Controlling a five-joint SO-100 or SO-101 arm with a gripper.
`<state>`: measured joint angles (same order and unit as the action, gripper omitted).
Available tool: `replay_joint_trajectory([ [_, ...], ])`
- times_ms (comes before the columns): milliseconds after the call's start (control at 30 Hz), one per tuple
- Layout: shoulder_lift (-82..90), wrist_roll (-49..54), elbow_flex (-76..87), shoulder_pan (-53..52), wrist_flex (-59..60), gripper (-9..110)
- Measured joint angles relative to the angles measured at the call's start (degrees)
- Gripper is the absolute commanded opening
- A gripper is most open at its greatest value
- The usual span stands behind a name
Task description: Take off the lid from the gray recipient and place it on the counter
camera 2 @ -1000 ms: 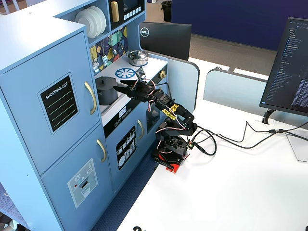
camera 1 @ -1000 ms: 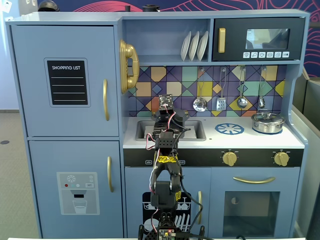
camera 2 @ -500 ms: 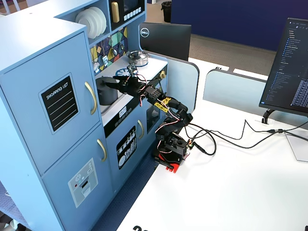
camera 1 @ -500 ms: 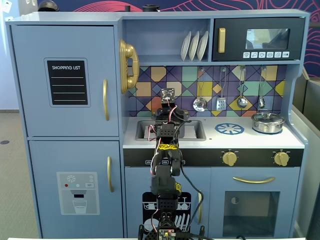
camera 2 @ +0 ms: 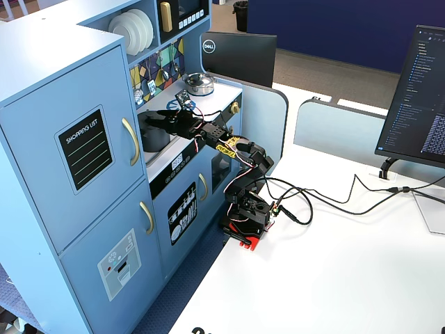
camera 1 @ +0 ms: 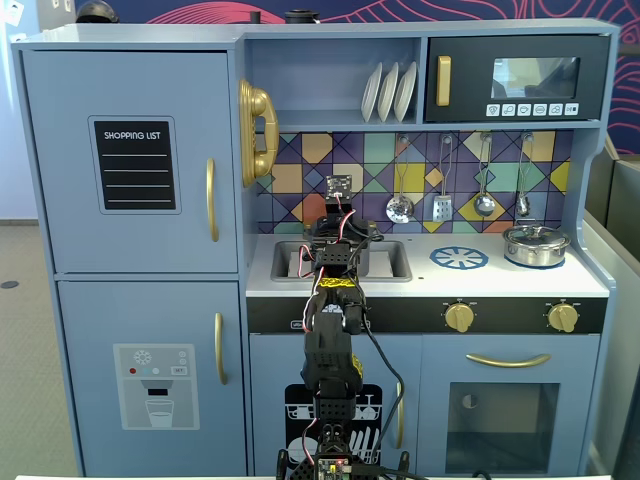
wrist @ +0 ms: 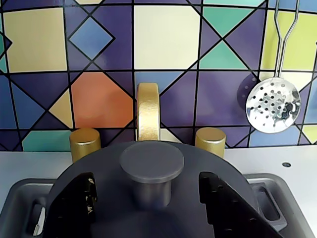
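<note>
In the wrist view the end effector (wrist: 151,198) stands wide, its two dark fingers (wrist: 74,203) flanking the central knob of the lid (wrist: 151,161) at 9 and 3 o'clock with clear gaps on both sides, gripping nothing. The lid lies on the gray recipient (camera 2: 154,136), which stands in the recessed sink (wrist: 270,198) of the counter (camera 1: 500,282), with the gold faucet (wrist: 147,118) at 12 o'clock from the knob. In a fixed view the shiny silver pot (camera 1: 535,245) sits well apart toward 3 o'clock, past the blue burner circle (camera 1: 459,258).
</note>
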<state>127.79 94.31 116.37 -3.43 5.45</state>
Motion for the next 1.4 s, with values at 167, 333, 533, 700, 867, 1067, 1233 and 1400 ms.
replay_joint_trajectory([
  [167,-2.55,-0.35,0.00,0.00,-2.72,16],
  [333,-4.48,-0.35,0.00,0.00,-4.75,15],
  [533,-7.47,-0.35,-1.93,0.00,-6.06,14],
  [700,-9.67,0.70,-4.22,0.09,-6.59,0],
  [867,-9.84,1.76,-4.57,0.26,-6.59,0],
  [1067,-9.93,1.49,-5.10,0.70,-6.59,0],
  [1233,-9.93,1.93,-7.56,0.88,-6.59,0],
  [1400,-9.58,2.46,-11.34,1.32,-5.10,0],
])
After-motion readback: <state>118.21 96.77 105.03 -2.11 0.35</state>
